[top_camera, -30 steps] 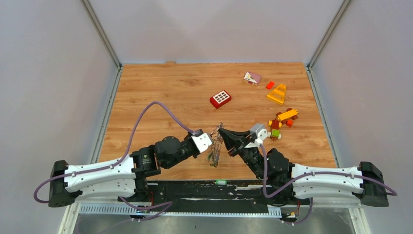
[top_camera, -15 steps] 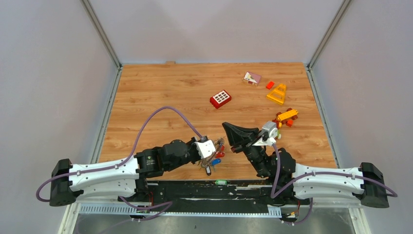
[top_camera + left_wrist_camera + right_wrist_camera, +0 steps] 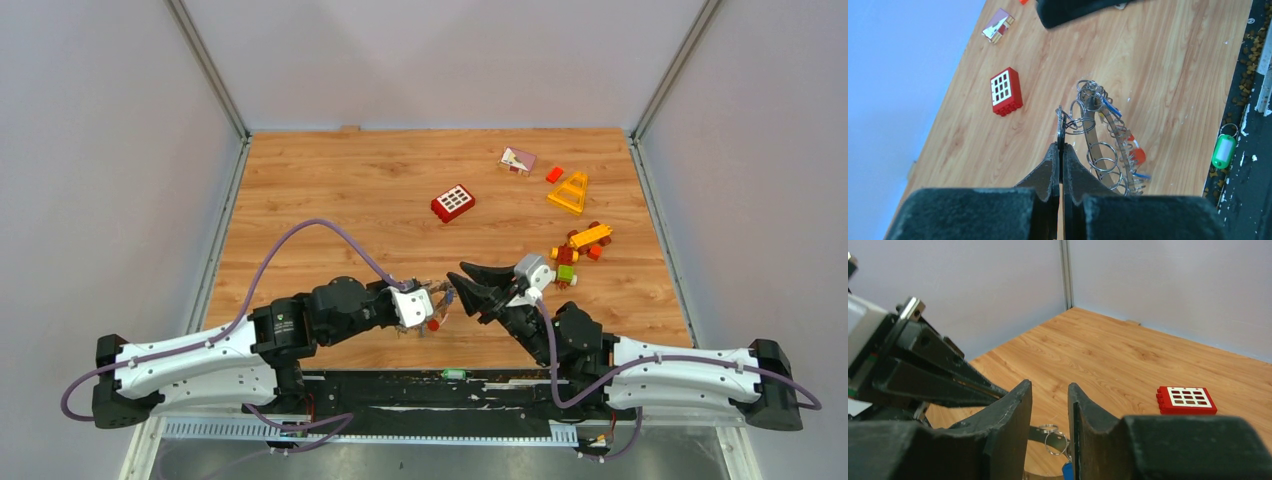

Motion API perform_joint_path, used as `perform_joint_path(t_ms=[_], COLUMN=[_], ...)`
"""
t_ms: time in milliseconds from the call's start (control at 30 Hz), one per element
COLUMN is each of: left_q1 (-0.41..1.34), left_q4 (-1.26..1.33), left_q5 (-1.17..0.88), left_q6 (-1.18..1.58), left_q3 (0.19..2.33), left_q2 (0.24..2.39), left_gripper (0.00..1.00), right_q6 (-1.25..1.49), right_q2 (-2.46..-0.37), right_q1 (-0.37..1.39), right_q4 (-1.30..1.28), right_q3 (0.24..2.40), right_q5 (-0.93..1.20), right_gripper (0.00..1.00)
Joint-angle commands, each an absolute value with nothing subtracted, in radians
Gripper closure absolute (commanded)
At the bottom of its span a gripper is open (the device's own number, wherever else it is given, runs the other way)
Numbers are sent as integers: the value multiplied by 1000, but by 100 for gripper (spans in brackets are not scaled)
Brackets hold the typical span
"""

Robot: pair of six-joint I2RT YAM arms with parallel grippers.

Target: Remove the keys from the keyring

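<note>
Tightly, left fingers [image 3: 1050, 170] pinch the keyring [image 3: 1092, 135]; right fingers [image 3: 1013, 415] gape.

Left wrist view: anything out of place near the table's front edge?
Yes. A green key tag lies off the wood table, on the black base strip, apart from the keyring. Brown crumbs are scattered along that strip too.

Could not tell the keys [image 3: 433, 324] apart from above, by the tabletop's [image 3: 330, 200] near edge: too small, half covered by the left gripper [image 3: 438, 298]. Saw only a sliver of the keyring [image 3: 1037, 434] past the fingers [image 3: 1010, 425] of the right gripper [image 3: 1049, 386].
</note>
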State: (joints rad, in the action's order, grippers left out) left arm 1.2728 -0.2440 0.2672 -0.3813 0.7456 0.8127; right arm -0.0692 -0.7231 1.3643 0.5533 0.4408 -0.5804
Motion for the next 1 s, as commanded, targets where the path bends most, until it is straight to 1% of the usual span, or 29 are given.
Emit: perform_joint_path(t_ms=[0,167,433,733,967], left_q1=[1270,1270,1270,1270,1270], left_q4=[-262,-272,-264,-268,-271], left_q5=[272,285,311,325,321], left_q6=[-436,-436,-420,-414,-408], left_q3=[833,844,847,851,853], left_q2=[796,795,795,782,777], left_gripper=[100,100,100,100,100], right_q6=[-47,-37,-26,-14,-7], right_q2=[-748,-801,-846,-893,-929], right_q1=[1361,1361,1361,1361,1362], right_q4=[512,504,471,432,456], right_q3=[478,503,524,534,538], right_q5=[-483,-437,-378,-419,-469], right_gripper=[65,65,67,67,68])
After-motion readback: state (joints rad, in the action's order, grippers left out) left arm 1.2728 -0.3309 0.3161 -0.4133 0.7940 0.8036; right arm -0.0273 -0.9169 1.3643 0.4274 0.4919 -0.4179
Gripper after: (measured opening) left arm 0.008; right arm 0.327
